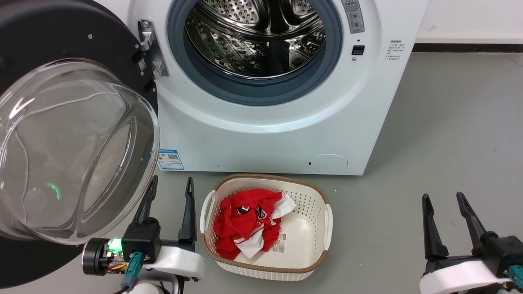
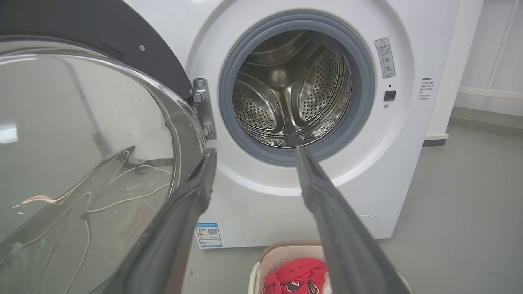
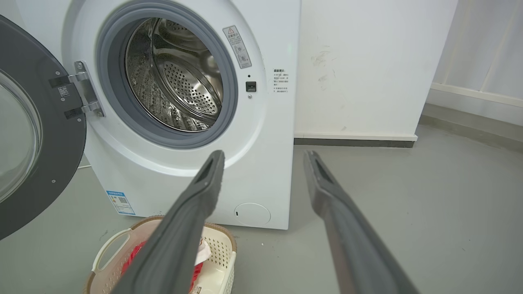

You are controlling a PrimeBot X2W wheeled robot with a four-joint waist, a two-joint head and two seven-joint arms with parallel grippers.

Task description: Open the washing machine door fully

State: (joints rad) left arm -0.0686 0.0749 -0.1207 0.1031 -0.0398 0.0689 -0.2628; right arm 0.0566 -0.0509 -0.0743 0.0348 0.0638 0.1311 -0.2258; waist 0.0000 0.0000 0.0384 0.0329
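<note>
The washing machine door (image 1: 61,36) hangs swung out to the left on its hinge (image 1: 151,49), its black rim and bulging clear glass bowl (image 1: 73,151) facing me; the door (image 2: 81,134) (image 3: 36,134) is seen in both wrist views too. The steel drum (image 1: 257,32) stands exposed inside its blue-grey rubber ring. My left gripper (image 1: 171,185) (image 2: 254,153) is open just right of the glass bowl's lower edge, holding nothing; whether its left finger touches the glass I cannot tell. My right gripper (image 1: 442,199) (image 3: 263,157) is open over the floor at the right, well away from the door.
A white laundry basket (image 1: 322,222) with a brown rim sits on the grey floor in front of the washer (image 1: 286,134), holding red and white clothes (image 1: 245,228). A white wall with a dark baseboard (image 1: 466,47) runs to the right of the machine.
</note>
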